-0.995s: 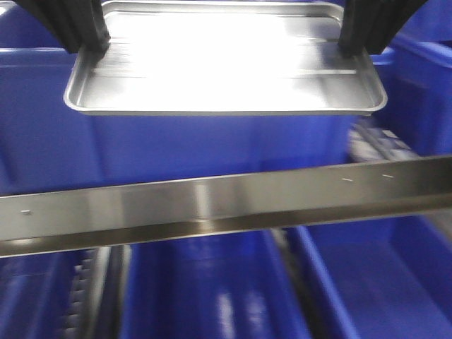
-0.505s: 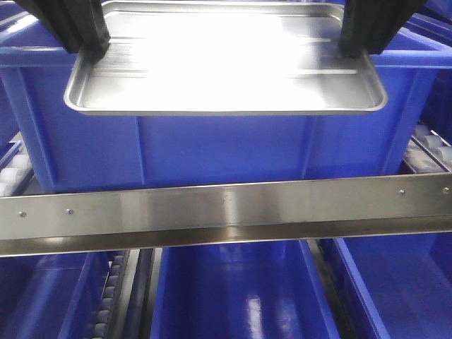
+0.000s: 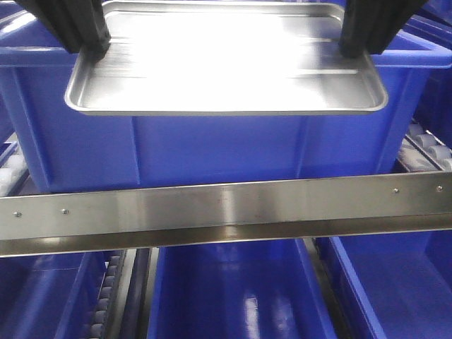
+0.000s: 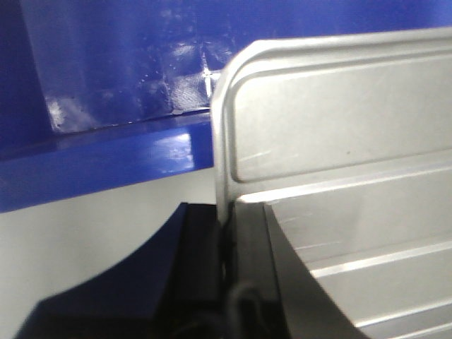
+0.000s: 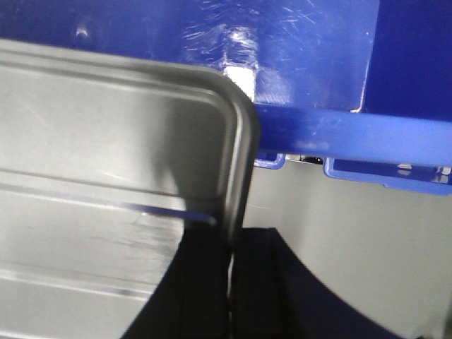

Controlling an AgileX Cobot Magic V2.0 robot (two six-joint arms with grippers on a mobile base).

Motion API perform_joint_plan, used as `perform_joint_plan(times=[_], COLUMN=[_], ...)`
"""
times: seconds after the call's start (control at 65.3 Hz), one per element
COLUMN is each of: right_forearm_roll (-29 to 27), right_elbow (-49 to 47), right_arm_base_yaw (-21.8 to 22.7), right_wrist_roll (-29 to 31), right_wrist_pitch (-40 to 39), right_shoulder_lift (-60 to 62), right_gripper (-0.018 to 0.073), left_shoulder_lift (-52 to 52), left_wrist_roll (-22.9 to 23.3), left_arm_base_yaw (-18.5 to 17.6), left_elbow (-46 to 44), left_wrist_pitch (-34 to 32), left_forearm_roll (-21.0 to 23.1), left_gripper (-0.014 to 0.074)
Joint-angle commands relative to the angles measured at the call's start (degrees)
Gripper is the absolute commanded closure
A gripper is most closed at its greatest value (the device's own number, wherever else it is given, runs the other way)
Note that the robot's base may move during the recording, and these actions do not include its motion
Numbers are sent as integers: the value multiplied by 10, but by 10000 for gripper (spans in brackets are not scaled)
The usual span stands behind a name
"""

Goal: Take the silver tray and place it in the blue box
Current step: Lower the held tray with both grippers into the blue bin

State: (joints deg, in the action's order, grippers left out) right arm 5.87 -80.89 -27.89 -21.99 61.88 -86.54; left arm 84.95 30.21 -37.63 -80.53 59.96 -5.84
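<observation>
The left gripper [image 3: 92,44] and right gripper [image 3: 355,44], at opposite short ends of the silver tray [image 3: 226,70], are matte black with lengthwise ribs. Up close, their fingers [image 4: 198,268] are thick slabs with curved outer edges.

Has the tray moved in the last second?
No. Against the blue box, the tray has stayed roughly centred on it.

A brushed steel rail [image 3: 226,208] crossed the whole front view, with small screws [image 3: 64,210] near each end. Below the rail sat three open blue bins: a left bin [image 3: 39,296], a middle bin [image 3: 233,293] and a right bin [image 3: 399,282]. A roller track [image 3: 106,296] ran below the rail between the left and middle bins. Pale rollers [image 3: 427,145] showed just above the rail's right end.
</observation>
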Motion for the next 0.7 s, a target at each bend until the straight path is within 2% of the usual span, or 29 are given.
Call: perform_joint_plan(times=[0.0,0.521,0.689], right_forearm_roll=[20,20,20], right_elbow=[-15,-15,-15], right_arm_base_yaw=[2,2,2], right_wrist_roll=[10,10,10], right_wrist_pitch=[-22,-25,-28], right_shoulder_lift=[25,25,25], right_gripper=[503,503,503], left_shoulder_lift=[-20,-20,-20], left_wrist_roll=[-12,-12,-12], left_arm_base_yaw=[-1,-1,-1], left_elbow=[-14,-14,-14], left_wrist_pitch=[-8,-9,-30], left_forearm_roll=[-9,-9,-14], left_gripper=[701,701,701])
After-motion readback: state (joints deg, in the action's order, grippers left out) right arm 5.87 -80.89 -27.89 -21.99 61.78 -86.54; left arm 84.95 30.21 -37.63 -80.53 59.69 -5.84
